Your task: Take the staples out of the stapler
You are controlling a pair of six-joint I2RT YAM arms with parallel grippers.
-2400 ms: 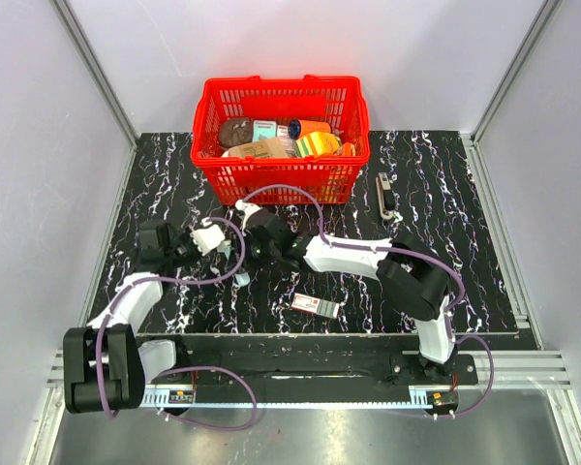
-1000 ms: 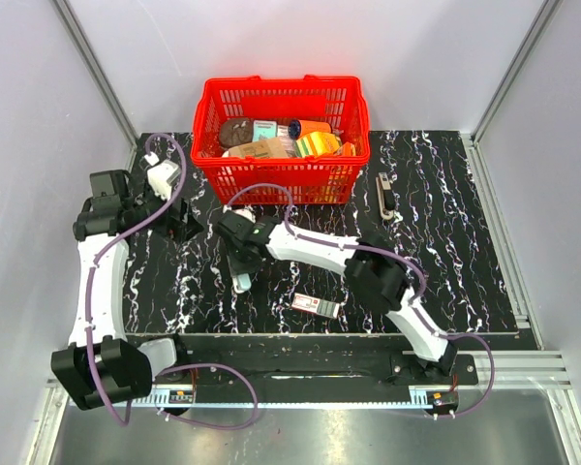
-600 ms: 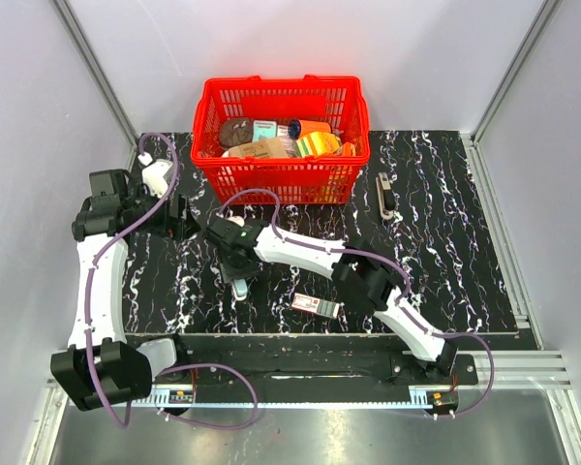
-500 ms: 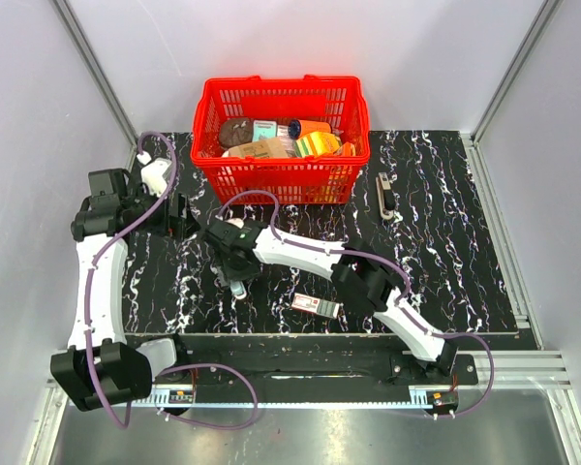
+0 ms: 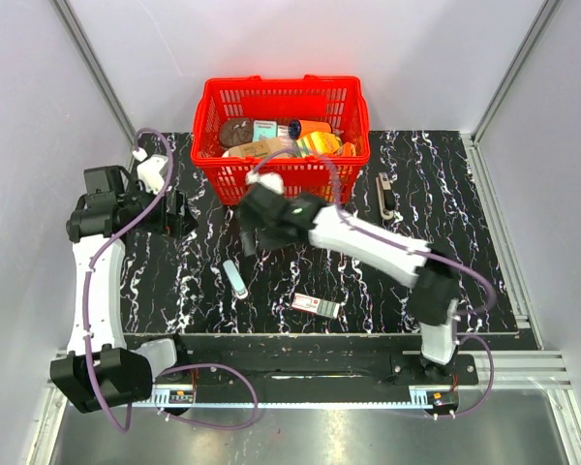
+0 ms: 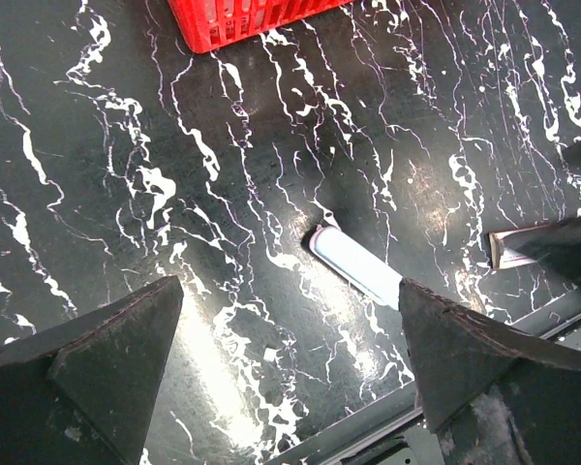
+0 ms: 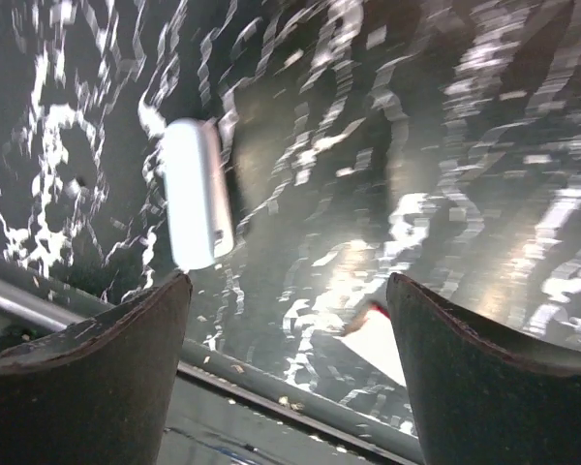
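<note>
Up and away from the stapler [image 5: 235,279] went the right arm since half a second before, when its right fingers [image 5: 244,233] had been down over it. They now hung above the bench [image 5: 445,242], just in front of the red basket [image 5: 281,174]. The left arm had hardly shifted at the left side of the bench.

The stapler lay flat on the black marbled bench, free of both arms, its long axis running from far-left to near-right in the overhead view. It sat in front of the basket and left of the small white-and-red carton [image 5: 315,305], clearly apart from both. Whether its two halves were shut together could not be told from any view.

From the right wrist camera the stapler [image 7: 196,205] showed as a blurred pale bar on the bench, beyond the two dark fingers. These stood wide apart with nothing between them. A corner of the carton [image 7: 380,345] showed beside the right-hand finger.

The left fingers [image 5: 177,215] were also spread wide and empty. Their camera looked down at the stapler [image 6: 356,270] from well off. The basket's corner [image 6: 234,17] showed at the top, and an edge of the carton [image 6: 506,250] at the right.

A thin dark grey bar [image 5: 385,197] lay on the bench to the right of the basket.
</note>
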